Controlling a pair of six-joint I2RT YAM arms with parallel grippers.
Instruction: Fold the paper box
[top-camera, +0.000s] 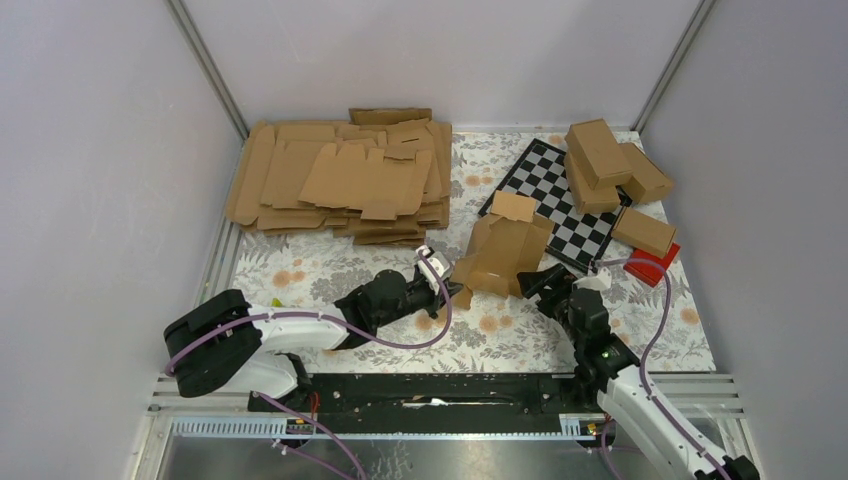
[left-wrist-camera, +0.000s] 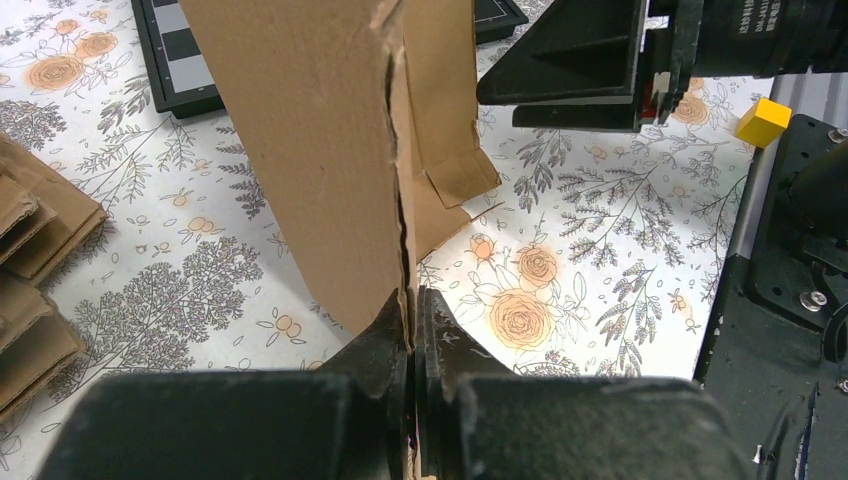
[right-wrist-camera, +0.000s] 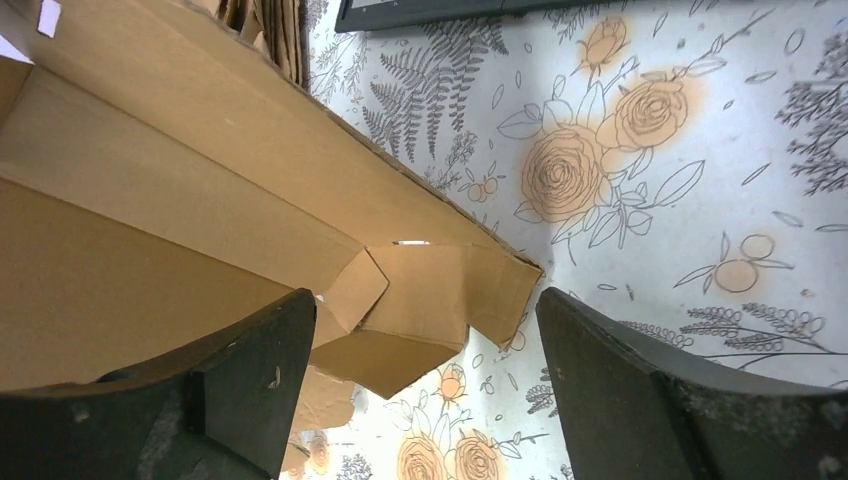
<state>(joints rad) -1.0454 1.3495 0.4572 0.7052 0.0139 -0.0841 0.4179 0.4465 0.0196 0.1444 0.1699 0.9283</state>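
Observation:
The paper box (top-camera: 505, 250) is a brown cardboard blank, partly folded and standing open in mid-table on the floral cloth. My left gripper (top-camera: 447, 289) is shut on its lower left edge; in the left wrist view the jaws (left-wrist-camera: 411, 318) pinch the thin cardboard edge of the box (left-wrist-camera: 320, 150). My right gripper (top-camera: 535, 283) is open just right of the box, its jaws wide apart. In the right wrist view the box (right-wrist-camera: 200, 200) lies ahead of the open gripper (right-wrist-camera: 425, 330), with a flap near the left finger (right-wrist-camera: 260, 370).
A heap of flat brown blanks (top-camera: 340, 180) lies at the back left. A checkerboard (top-camera: 555, 195) sits at the back right with several folded cartons (top-camera: 612, 165) by it. A red flat block (top-camera: 655, 265) lies at the right. A small yellow cube (left-wrist-camera: 763, 121) shows near the arm bases.

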